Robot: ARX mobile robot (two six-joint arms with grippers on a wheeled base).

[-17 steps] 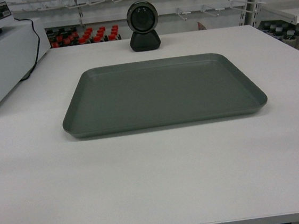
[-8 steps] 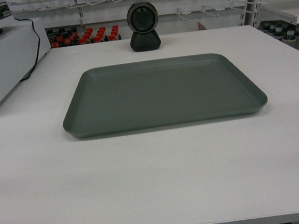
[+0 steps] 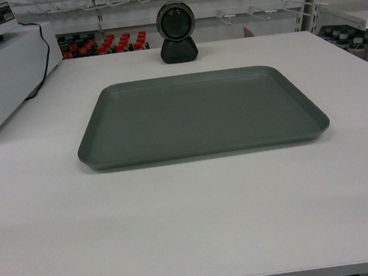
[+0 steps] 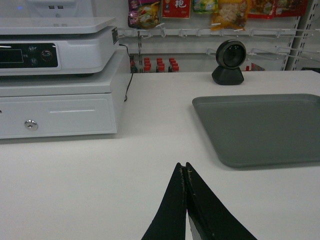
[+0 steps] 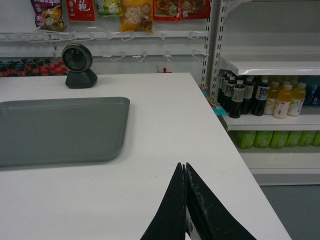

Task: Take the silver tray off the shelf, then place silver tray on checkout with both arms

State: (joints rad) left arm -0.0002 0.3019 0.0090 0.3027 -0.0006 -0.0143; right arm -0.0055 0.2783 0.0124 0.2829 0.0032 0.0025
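The silver tray (image 3: 200, 113) lies flat in the middle of the white checkout (image 3: 193, 223), in front of the black round camera device (image 3: 176, 32). Neither arm shows in the head view. My left gripper (image 4: 184, 166) is shut with nothing in it, hanging over bare tabletop to the near left of the silver tray (image 4: 265, 127). My right gripper (image 5: 184, 166) is also shut and empty, over the tabletop to the near right of the silver tray (image 5: 57, 130). A white shelf (image 5: 270, 65) stands to the right of the checkout.
A white cash register with drawer (image 4: 55, 95) sits on the checkout's left side, its black cable (image 4: 127, 80) trailing behind. Bottles (image 5: 260, 97) fill the shelves on the right. Snack packs (image 4: 150, 12) hang on the back wall. The table's right edge (image 5: 240, 160) drops to the floor.
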